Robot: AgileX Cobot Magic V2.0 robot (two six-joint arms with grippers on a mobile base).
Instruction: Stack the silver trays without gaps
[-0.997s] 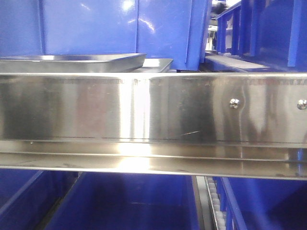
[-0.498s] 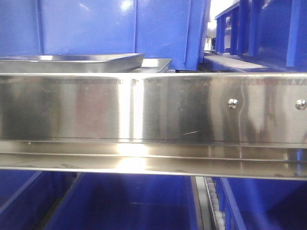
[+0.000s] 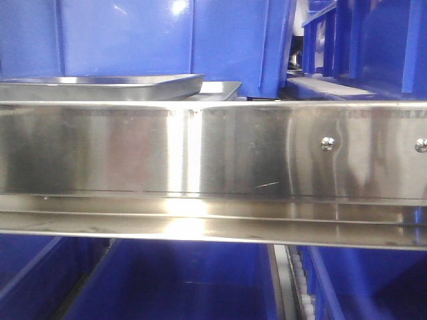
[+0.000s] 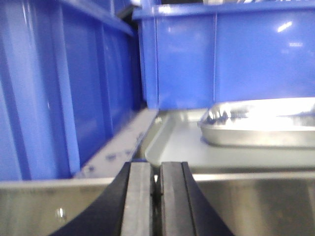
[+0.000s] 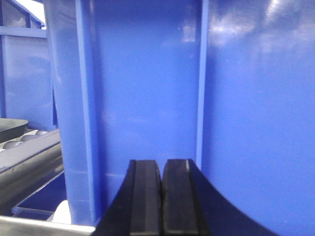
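Note:
Two silver trays lie on the shelf behind the steel rail. In the front view the upper tray (image 3: 100, 85) rests on a lower tray (image 3: 223, 88) whose rim sticks out to the right. The left wrist view shows the upper tray (image 4: 261, 125) sitting toward the right on the flat lower tray (image 4: 179, 147), offset from it. My left gripper (image 4: 156, 196) is shut and empty, low in front of the rail, short of the lower tray's near corner. The right gripper (image 5: 161, 196) is shut and empty, facing a blue bin wall (image 5: 147, 88).
A broad steel shelf rail (image 3: 213, 150) with screws (image 3: 327, 143) spans the front. Deep blue bins (image 4: 64, 88) stand right of and behind the trays (image 4: 246, 54). More blue bins (image 3: 180, 280) sit below the rail. Rollers (image 5: 24, 140) show at the right wrist view's left edge.
The front view shifts by a few pixels. The trays stay as they were.

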